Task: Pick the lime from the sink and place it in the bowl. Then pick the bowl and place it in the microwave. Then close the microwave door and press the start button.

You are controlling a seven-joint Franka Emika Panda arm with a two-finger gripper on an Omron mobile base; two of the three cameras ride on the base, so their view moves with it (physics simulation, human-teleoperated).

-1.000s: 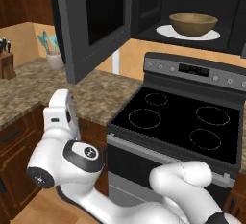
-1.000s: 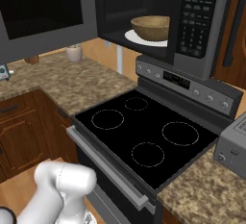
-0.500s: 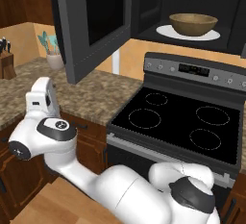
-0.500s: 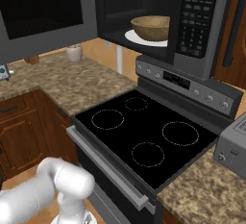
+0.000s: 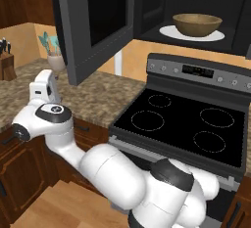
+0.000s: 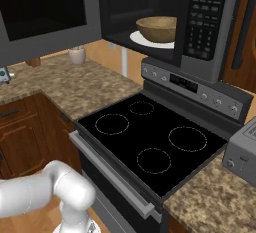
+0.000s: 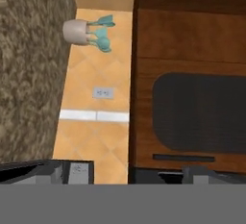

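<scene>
Granite counter (image 5: 93,97) runs left of the black stove (image 5: 184,124); above, the tan wooden bowl (image 5: 197,24) sits inside the black microwave (image 6: 200,22). Beside the wide black microwave door (image 5: 93,24), the gripper (image 7: 127,172) stands wide and empty; swinging carelessly, it may clip the door's edge or push too weakly to latch it.

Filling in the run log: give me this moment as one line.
bowl: on plate in microwave | door: open | gripper: open, empty, over counter left of stove | next: close door
</scene>
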